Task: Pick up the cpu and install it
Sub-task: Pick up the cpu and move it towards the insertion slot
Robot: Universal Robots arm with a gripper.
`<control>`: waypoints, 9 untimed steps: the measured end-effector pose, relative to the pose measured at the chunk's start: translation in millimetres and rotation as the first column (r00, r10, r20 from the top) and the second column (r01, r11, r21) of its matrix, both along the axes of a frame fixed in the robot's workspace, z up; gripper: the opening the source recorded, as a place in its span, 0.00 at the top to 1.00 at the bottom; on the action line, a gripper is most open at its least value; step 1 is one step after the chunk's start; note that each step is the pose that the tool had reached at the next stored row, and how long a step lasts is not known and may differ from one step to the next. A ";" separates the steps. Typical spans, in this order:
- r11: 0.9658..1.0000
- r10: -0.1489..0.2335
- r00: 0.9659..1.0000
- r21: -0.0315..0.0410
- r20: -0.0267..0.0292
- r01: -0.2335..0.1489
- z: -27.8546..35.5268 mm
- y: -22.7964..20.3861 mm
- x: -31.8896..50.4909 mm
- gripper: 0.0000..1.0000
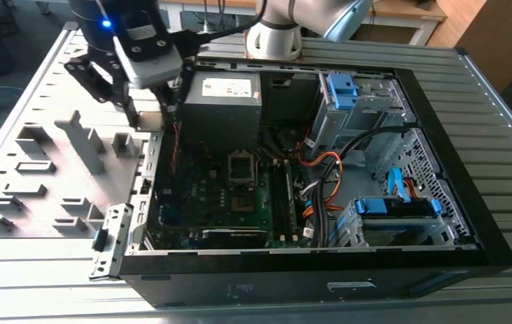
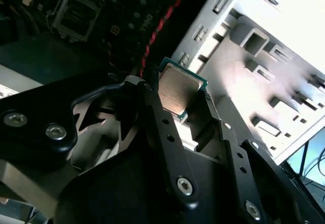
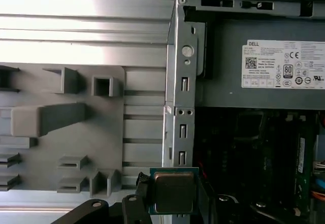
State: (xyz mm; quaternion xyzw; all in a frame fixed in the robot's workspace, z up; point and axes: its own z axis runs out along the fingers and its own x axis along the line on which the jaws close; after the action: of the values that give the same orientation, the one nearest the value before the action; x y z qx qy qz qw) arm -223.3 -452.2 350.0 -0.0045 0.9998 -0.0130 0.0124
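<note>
Ribbed metal table [image 1: 508, 121] is carrying an open computer case [image 1: 485, 250] lying on its side. A grey holder tray [image 1: 58, 182] is sitting just beside it at the exterior view's left, and wooden furniture [image 1: 498, 34] is showing behind. Above the seam between tray and case wall, near the power supply [image 1: 224, 101], the gripper [image 1: 148, 121] is hanging with its fingers [image 2: 165, 125] clamping the cpu [image 3: 174, 191] by two opposite edges. Being square, the cpu is showing no long axis. Its dull silver top is facing both wrist cameras, and in the first wrist view its edges are running parallel to the case wall. The socket [image 1: 240, 167] on the motherboard [image 1: 210, 196] is sitting well apart from it.
</note>
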 end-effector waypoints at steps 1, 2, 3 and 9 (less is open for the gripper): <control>1.000 0.000 1.000 0.000 -0.001 0.000 0.1 -0.5 3.4 0.53; 1.000 0.000 1.000 0.000 -0.001 0.000 0.0 -1.1 6.9 0.53; 1.000 0.000 1.000 0.000 -0.002 0.000 0.0 -1.7 10.4 0.53; 1.000 0.000 1.000 0.000 -0.006 0.000 0.0 -5.1 33.3 0.53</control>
State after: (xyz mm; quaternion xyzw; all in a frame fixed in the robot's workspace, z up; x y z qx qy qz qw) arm -190.0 -457.2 350.0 -0.0045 0.9999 -0.0129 0.0096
